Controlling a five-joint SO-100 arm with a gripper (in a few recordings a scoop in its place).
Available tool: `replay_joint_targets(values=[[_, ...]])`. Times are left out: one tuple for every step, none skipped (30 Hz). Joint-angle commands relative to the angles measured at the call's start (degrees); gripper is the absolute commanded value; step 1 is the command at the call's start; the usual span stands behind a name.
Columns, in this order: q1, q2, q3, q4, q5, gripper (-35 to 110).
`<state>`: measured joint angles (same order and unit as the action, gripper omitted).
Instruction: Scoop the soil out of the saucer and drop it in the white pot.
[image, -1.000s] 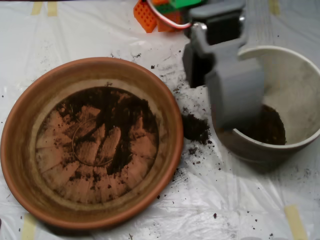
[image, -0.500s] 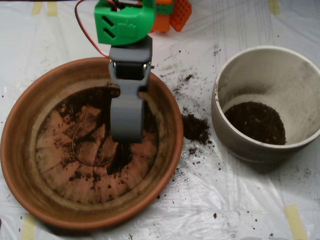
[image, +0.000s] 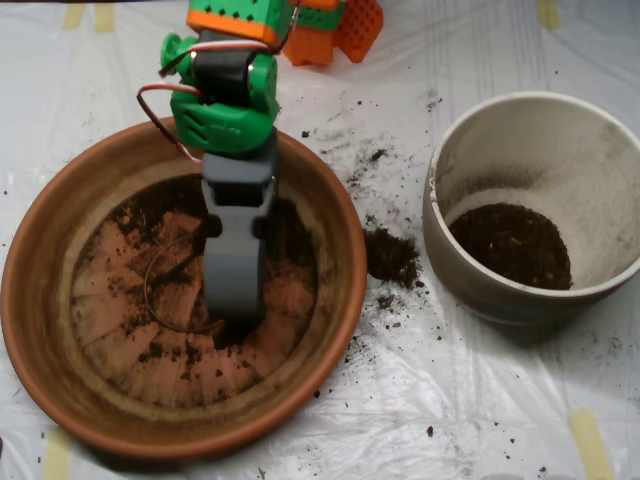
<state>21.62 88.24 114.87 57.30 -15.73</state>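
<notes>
The terracotta saucer (image: 40, 300) lies at the left, with a thin, patchy layer of dark soil (image: 290, 240) on its ridged base. My grey scoop (image: 232, 305) points down into the saucer's middle, its tip touching a small dark clump of soil near the centre. Part of the soil is hidden under the scoop. At the right stands the white pot (image: 600, 150), with a dark heap of soil (image: 510, 245) on its bottom.
A spilled heap of soil (image: 390, 255) lies on the plastic sheet between saucer and pot, and crumbs are scattered around it. The green motor housing (image: 225, 105) and orange arm parts (image: 335, 30) stand at the top. Tape strips (image: 590, 440) hold the sheet down.
The scoop swung left from over the white pot to the saucer. It then came lower and nearer the saucer's centre, with its tip down on the soil.
</notes>
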Motion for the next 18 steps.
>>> replay_joint_targets(values=[[1.1,-2.8,-7.6,1.8,-0.5,58],[1.1,-4.6,-9.5,2.5,-0.4,58],[1.1,-6.3,-11.3,3.3,-0.3,57],[1.0,-8.2,-13.5,4.5,-0.1,57],[1.0,-9.9,-15.7,5.5,-0.1,56],[0.8,-11.6,-17.7,6.3,-0.3,55],[0.8,-13.0,-19.4,7.0,-0.3,54],[0.8,-14.4,-21.4,8.1,-0.2,53],[0.8,-16.0,-23.2,9.1,-0.2,52],[0.7,-17.5,-25.1,10.0,-0.2,50],[0.7,-19.0,-27.1,11.0,-0.2,49],[0.6,-20.4,-29.1,12.0,-0.2,48],[0.5,-21.7,-30.8,13.0,-0.3,48],[0.4,-22.7,-32.3,13.7,-0.4,48],[0.4,-23.7,-33.7,14.5,-0.6,47],[0.4,-24.4,-34.4,14.9,-0.9,47],[0.2,-24.8,-34.6,15.0,-1.2,46],[0.2,-24.8,-34.5,15.1,-1.2,43]])
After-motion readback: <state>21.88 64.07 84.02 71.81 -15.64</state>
